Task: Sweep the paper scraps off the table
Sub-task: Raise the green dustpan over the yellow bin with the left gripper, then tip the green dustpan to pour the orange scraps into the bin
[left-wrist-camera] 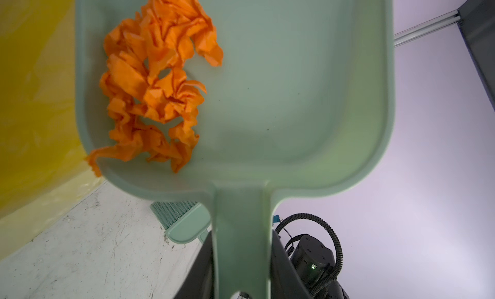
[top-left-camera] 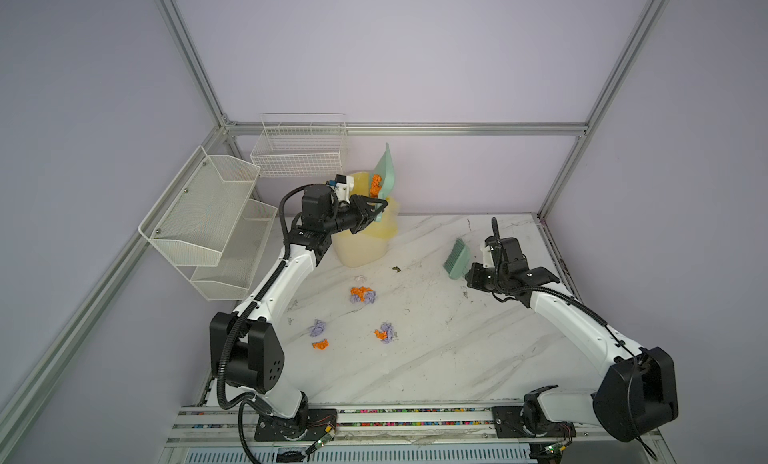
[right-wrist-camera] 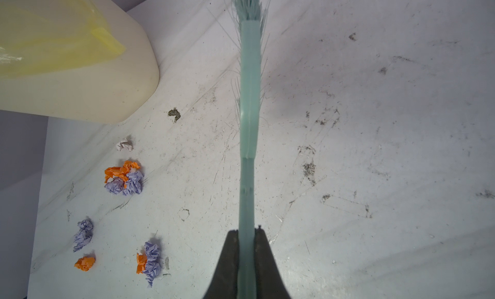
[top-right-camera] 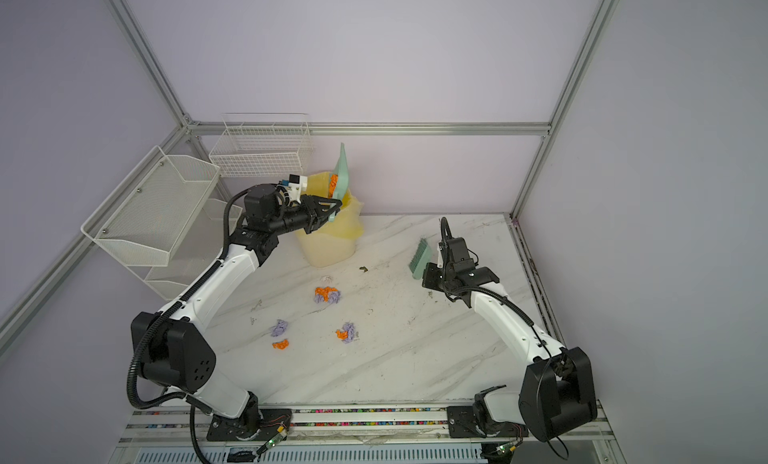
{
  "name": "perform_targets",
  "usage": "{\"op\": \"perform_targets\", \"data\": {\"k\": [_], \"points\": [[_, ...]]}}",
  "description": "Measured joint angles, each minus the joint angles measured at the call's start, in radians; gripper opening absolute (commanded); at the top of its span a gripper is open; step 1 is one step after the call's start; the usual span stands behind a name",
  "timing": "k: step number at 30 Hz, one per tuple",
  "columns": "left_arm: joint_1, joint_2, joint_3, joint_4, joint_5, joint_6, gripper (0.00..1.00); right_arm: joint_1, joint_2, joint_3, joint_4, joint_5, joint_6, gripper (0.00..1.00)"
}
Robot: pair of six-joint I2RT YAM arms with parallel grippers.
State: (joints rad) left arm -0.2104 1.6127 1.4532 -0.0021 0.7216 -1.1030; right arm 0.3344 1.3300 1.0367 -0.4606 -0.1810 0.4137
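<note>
Four clumps + 1 stray wad of crumpled orange and lavender paper scraps (top-left-camera: 362,295) are left on the white marble-pattern table (top-left-camera: 457,358), mid-left, in front of the pale translucent plastic bin w/ yellow liner (top-left-camera: 365,241). Breakdown: mixed clump nearest the bin, lone lavender wad (top-left-camera: 318,328), lone orange wad (top-left-camera: 320,344), 2nd mixed clump (top-left-camera: 385,333), small pale wad (top-left-camera: 360,278) just beside the bin base.

One orange batch (left-wrist-camera: 155,83) is in the mint-green plastic dustpan (left-wrist-camera: 294,83). Pan stands steep over the bin, load lying against the liner-side wall, one strip hanging over the rim. Not in the bin yet.

Left gripper (top-left-camera: 377,207): jaws pinching the dustpan handle. Right gripper (right-wrist-camera: 247,233): jaws pressed on the handle of the mint-green bristle brush (right-wrist-camera: 250,96), parked right side, well apart from the scraps. Can't tell if bristles touch the top.

Est: 1st dump underway, most of the sweeping to go.
</note>
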Motion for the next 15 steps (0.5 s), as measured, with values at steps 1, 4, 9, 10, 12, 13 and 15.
{"op": "perform_targets", "data": {"k": [1, 4, 9, 10, 12, 13, 15], "points": [[0.004, 0.000, -0.014, 0.026, 0.006, -0.021, 0.12, 0.000, 0.000, 0.003, 0.000, 0.000, 0.000, 0.00], [0.022, 0.000, -0.058, 0.116, 0.030, -0.093, 0.12, 0.000, 0.000, 0.013, -0.001, 0.000, -0.003, 0.00], [0.054, 0.000, -0.116, 0.285, 0.066, -0.227, 0.12, 0.000, 0.000, 0.018, -0.007, 0.001, -0.005, 0.00], [0.059, 0.000, -0.126, 0.319, 0.071, -0.252, 0.12, 0.000, 0.000, 0.018, -0.009, 0.001, -0.005, 0.00], [0.071, 0.000, -0.154, 0.419, 0.082, -0.331, 0.12, 0.000, 0.000, 0.020, -0.021, 0.001, -0.008, 0.00], [0.075, 0.002, -0.169, 0.470, 0.086, -0.367, 0.12, 0.000, 0.000, 0.022, -0.027, 0.001, -0.008, 0.00], [0.084, 0.019, -0.200, 0.602, 0.093, -0.469, 0.12, 0.000, -0.001, 0.029, -0.039, 0.002, -0.011, 0.00]]}}
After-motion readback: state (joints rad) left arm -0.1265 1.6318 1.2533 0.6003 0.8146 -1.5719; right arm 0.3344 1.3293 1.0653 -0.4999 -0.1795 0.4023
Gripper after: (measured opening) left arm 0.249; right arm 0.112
